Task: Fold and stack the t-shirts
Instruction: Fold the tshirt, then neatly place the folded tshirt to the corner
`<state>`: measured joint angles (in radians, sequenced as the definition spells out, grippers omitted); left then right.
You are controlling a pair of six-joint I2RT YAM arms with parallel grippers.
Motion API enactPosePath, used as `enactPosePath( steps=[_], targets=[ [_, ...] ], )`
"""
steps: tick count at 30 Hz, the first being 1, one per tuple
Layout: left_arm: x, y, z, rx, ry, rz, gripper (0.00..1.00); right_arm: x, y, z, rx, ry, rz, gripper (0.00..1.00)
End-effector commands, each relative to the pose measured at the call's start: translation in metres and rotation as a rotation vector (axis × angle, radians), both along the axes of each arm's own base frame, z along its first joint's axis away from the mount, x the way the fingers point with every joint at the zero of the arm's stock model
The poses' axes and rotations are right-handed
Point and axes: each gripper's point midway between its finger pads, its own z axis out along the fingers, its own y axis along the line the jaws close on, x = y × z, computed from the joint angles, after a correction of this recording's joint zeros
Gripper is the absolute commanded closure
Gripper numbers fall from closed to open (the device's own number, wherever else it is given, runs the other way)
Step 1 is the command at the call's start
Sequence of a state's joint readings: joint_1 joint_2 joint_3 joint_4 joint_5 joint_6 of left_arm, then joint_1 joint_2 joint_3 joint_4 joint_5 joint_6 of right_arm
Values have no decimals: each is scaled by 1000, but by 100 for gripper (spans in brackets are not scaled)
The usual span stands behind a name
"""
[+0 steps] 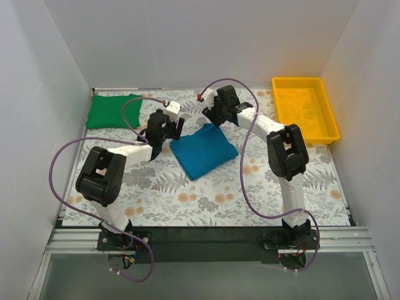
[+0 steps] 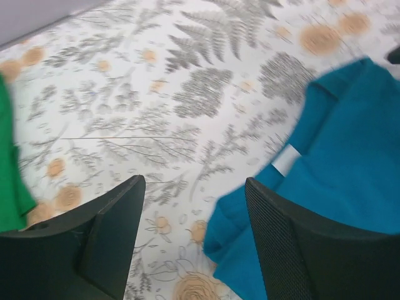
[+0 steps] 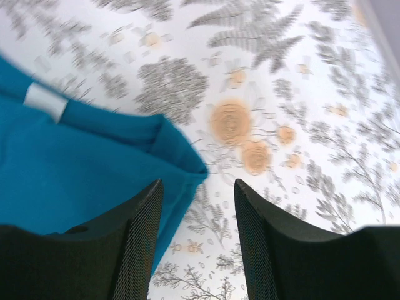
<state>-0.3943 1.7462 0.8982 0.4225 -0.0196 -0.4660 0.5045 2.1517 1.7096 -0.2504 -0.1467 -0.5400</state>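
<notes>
The teal-blue t-shirt [image 1: 204,150] lies folded in the middle of the table. Its white neck label shows in the left wrist view [image 2: 287,160] and the right wrist view [image 3: 45,101]. The green t-shirt [image 1: 113,111] lies folded at the far left; its edge shows in the left wrist view [image 2: 11,181]. My left gripper [image 1: 159,134] is open above the teal shirt's left corner [image 2: 231,231], which lies between the fingers. My right gripper [image 1: 211,116] is open above the shirt's far corner [image 3: 181,159]. Neither holds cloth.
A yellow plastic tray [image 1: 305,107] stands at the far right. The table has a floral fern-patterned cover [image 1: 262,200]. White walls close the left, back and right sides.
</notes>
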Motion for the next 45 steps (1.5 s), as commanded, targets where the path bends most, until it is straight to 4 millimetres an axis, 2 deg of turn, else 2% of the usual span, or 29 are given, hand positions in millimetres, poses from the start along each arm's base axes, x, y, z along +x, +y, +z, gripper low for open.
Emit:
enactPosePath(
  steps=[1, 2, 3, 4, 5, 6, 7, 8, 9, 11, 12, 13, 14, 15, 17, 18, 21, 22, 23, 25, 26, 30, 31, 35, 38, 39, 41, 42, 45],
  targets=[
    [13, 33, 39, -85, -6, 245, 36, 46, -17, 52, 106, -134, -331, 44],
    [8, 43, 41, -120, 20, 328, 32, 45, -21, 53, 112, -128, -331, 44],
    [4, 47, 58, -156, 7, 356, 25, 37, -21, 52, 123, -106, -306, 44],
    [-1, 48, 64, -180, 23, 358, 25, 31, -22, 51, 130, -85, -282, 44],
    [-18, 39, 69, -242, 88, 316, 25, 23, -23, 49, 138, -49, -194, 43],
    [-28, 33, 68, -281, 133, 293, 25, -18, -4, 45, 219, 95, 14, 43],
    [-39, 29, 67, -328, 179, 277, 26, -37, 0, 46, 266, 161, 116, 40],
    [-61, 25, 46, -347, 282, 266, 25, -56, 2, 46, 314, 219, 208, 36],
    [-81, 5, 49, -479, 377, 213, 25, -83, 4, 52, 410, 334, 295, 35],
    [-108, -5, 31, -569, 511, 198, 25, -109, 2, 48, 466, 455, 328, 34],
    [-128, -8, 14, -618, 596, 212, 25, -117, 1, 51, 479, 477, 331, 34],
    [-139, -12, 7, -700, 671, 260, 25, -127, -4, 39, 465, 510, 303, 34],
    [-145, -14, 4, -741, 696, 271, 26, -127, -6, 38, 465, 523, 260, 37],
    [-157, -11, -13, -755, 748, 312, 26, -116, -10, 36, 434, 475, 201, 40],
    [-161, -15, -17, -835, 782, 344, 26, -107, -18, 28, 402, 474, 114, 51],
    [-166, -13, -24, -837, 802, 365, 26, -102, -23, 24, 386, 463, 81, 54],
    [-166, -12, -40, -845, 847, 433, 26, -105, -29, 24, 401, 468, 77, 57],
    [-162, -16, -38, -859, 846, 415, 26, -107, -32, 25, 401, 459, 77, 55],
    [-162, -17, -48, -855, 874, 432, 26, -110, -39, 20, 397, 463, 67, 50],
    [-156, -23, -51, -858, 890, 420, 25, -112, -44, 30, 423, 435, 75, 45],
    [-156, -25, -62, -847, 920, 436, 25, -108, -52, 32, 435, 417, 61, 41],
    [-136, -27, -84, -802, 952, 533, 25, -114, -66, 33, 473, 424, 48, 39],
    [-138, -23, -91, -777, 974, 580, 25, -114, -69, 33, 482, 430, 43, 39],
    [-117, -3, -111, -667, 961, 791, 25, -113, -76, 36, 512, 437, 36, 39],
    [-110, 6, -120, -605, 943, 842, 24, -113, -77, 38, 521, 438, 40, 39],
    [-101, 2, -114, -608, 932, 824, 24, -113, -77, 38, 524, 440, 40, 39],
    [-95, 9, -117, -549, 908, 820, 23, -114, -78, 39, 528, 443, 42, 40],
    [-87, 8, -111, -539, 893, 787, 22, -114, -78, 40, 530, 440, 43, 40],
    [-84, 14, -102, -459, 857, 706, 21, -113, -82, 42, 540, 441, 38, 39]
  ],
)
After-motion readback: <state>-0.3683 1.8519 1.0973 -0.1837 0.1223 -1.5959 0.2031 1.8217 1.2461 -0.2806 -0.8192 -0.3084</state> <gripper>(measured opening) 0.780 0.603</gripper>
